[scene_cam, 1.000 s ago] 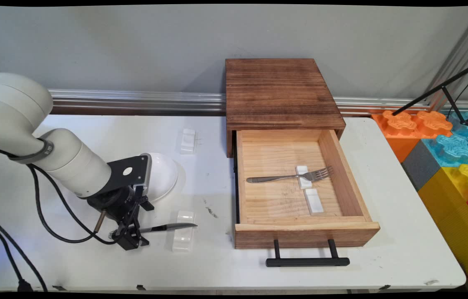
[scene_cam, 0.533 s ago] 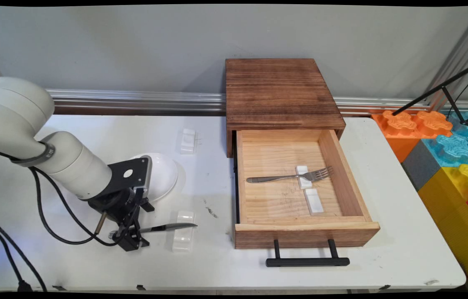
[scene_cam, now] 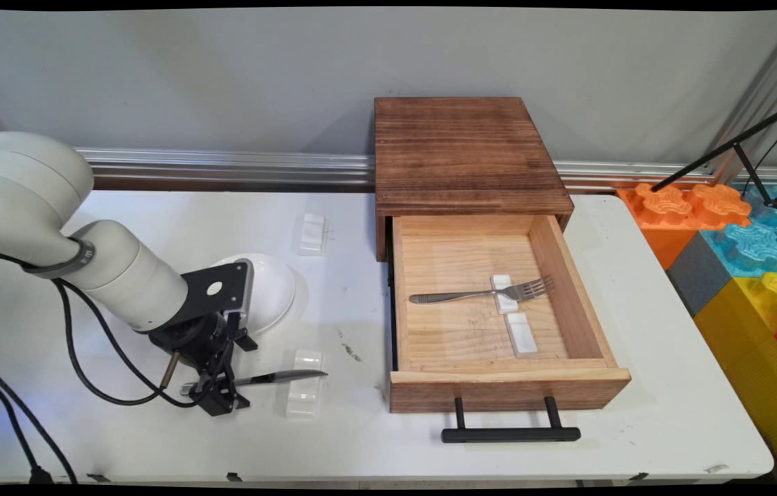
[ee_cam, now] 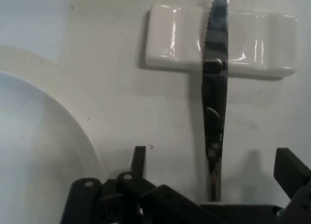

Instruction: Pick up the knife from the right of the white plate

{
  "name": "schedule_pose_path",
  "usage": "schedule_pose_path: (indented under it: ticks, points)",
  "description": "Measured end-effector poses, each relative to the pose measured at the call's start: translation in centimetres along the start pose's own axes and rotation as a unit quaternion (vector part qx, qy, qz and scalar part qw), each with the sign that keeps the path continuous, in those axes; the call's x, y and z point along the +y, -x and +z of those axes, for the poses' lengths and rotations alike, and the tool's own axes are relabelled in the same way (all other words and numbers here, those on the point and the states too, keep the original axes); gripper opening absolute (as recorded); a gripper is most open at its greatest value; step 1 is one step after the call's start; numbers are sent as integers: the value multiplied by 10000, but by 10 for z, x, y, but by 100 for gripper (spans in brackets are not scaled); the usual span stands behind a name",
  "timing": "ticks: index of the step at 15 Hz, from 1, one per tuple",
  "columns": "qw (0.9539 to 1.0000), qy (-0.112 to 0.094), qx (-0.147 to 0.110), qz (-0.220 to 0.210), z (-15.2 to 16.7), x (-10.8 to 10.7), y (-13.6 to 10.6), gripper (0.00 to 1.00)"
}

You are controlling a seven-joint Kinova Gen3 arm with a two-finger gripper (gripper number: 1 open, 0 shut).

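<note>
One knife [scene_cam: 257,378] lies lengthwise, blade across rest [scene_cam: 304,393], pointing at drawer [scene_cam: 499,386].

Shiny metal knife [ee_cam: 214,112] w/ serrated edge, glossy white ceramic rest [ee_cam: 175,37], matt black tool [ee_cam: 214,178].

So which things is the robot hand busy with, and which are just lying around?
Busy with: gripper, open astride the knife; white rest under the blade.
Lying about: plate, far rest, drawer, fork inside it.
</note>
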Motion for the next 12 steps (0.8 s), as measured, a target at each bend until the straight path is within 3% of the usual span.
schedule_pose_path:
  ticks: [5, 6, 12]
  points:
    - [10000, 0, 0, -9, 2, -2, 1, 100]
    - [10000, 2, 1, -7, 2, -2, 1, 0]
    - [10000, 43, -71, 25, 1, -3, 3, 0]
